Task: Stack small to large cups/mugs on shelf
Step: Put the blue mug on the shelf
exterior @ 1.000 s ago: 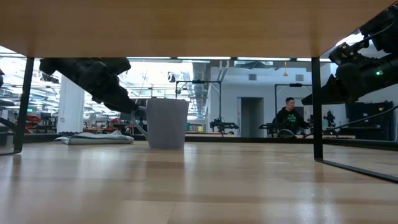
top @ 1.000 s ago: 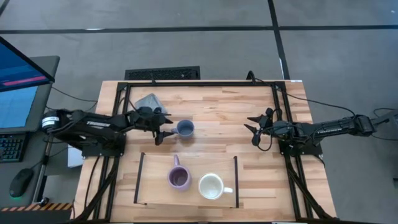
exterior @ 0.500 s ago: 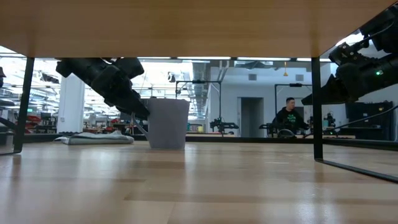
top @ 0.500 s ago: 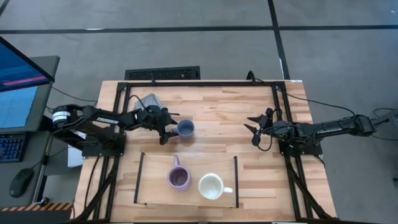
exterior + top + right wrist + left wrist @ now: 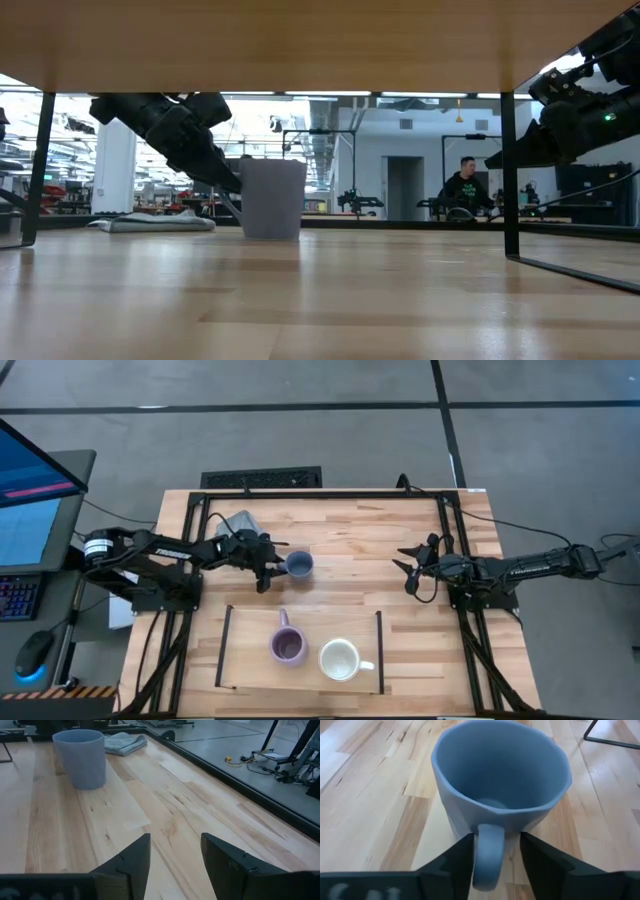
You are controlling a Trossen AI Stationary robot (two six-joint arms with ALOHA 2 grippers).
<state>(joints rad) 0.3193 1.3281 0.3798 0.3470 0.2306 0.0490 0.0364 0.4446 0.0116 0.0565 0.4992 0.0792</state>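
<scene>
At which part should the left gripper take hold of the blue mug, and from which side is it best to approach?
Probably by the handle: the blue mug stands upright with its handle toward the left gripper, whose open fingers already sit on either side of it. Approaching level from the left arm's side suits that pose.

Two dark, slim jointed arms, pale lettering along the links, possibly a white band near the left base
</scene>
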